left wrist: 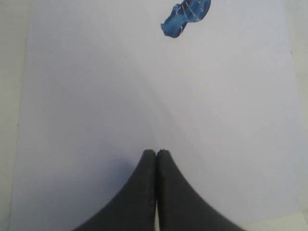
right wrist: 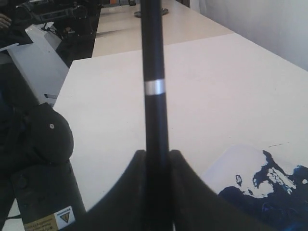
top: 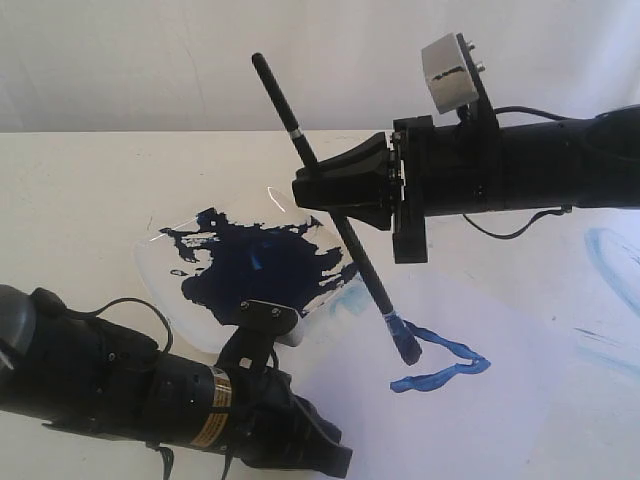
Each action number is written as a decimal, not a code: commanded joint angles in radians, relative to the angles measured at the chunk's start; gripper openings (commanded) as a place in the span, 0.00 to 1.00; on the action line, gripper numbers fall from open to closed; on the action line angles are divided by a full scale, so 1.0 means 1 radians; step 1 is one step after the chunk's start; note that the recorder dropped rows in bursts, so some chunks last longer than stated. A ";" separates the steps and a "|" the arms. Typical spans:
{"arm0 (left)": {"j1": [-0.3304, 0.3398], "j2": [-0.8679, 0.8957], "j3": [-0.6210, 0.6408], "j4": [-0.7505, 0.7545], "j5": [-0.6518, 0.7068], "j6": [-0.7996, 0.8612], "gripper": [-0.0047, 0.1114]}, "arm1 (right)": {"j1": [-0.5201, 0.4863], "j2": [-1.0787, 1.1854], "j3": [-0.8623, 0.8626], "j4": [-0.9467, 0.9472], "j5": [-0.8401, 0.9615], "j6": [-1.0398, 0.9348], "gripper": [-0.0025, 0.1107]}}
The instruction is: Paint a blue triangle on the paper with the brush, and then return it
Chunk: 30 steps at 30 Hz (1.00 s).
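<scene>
My right gripper (top: 312,192) (right wrist: 156,154) is shut on the brush (top: 330,205), gripping its black handle (right wrist: 155,57) below the pale ring. The brush leans, and its blue-stained tip (top: 408,346) hovers over the paper (top: 500,420). From near the tip, glossy strokes of the blue triangle (top: 455,362) run right, then fold back left; the side under the brush shows no paint. My left gripper (top: 335,462) (left wrist: 156,153) is shut on nothing and hovers low over the paper (left wrist: 96,96), short of one end of the blue paint (left wrist: 185,17).
A clear plastic dish (top: 150,255) holding a dark navy paint puddle (right wrist: 269,197) sits left of the paper, just beyond my left arm (top: 100,385). A faint pale-blue smear (top: 612,265) marks the far right. The cream table (top: 80,190) ends at a white wall behind.
</scene>
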 commanded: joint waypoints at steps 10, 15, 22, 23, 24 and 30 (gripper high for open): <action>0.000 0.005 0.018 0.022 0.077 0.004 0.04 | 0.002 0.045 0.032 0.048 0.012 -0.036 0.02; 0.000 0.005 0.018 0.022 0.077 0.004 0.04 | 0.002 0.096 0.032 0.085 0.012 -0.036 0.02; 0.000 0.005 0.018 0.022 0.077 0.004 0.04 | 0.002 0.162 -0.006 0.093 0.012 -0.036 0.02; 0.000 0.005 0.018 0.022 0.077 0.004 0.04 | 0.002 0.171 -0.008 0.095 0.012 -0.036 0.02; 0.000 0.005 0.018 0.022 0.077 0.004 0.04 | 0.002 0.177 -0.008 0.095 0.012 -0.036 0.02; 0.000 0.005 0.018 0.022 0.077 0.004 0.04 | 0.002 0.200 -0.039 0.095 0.012 -0.036 0.02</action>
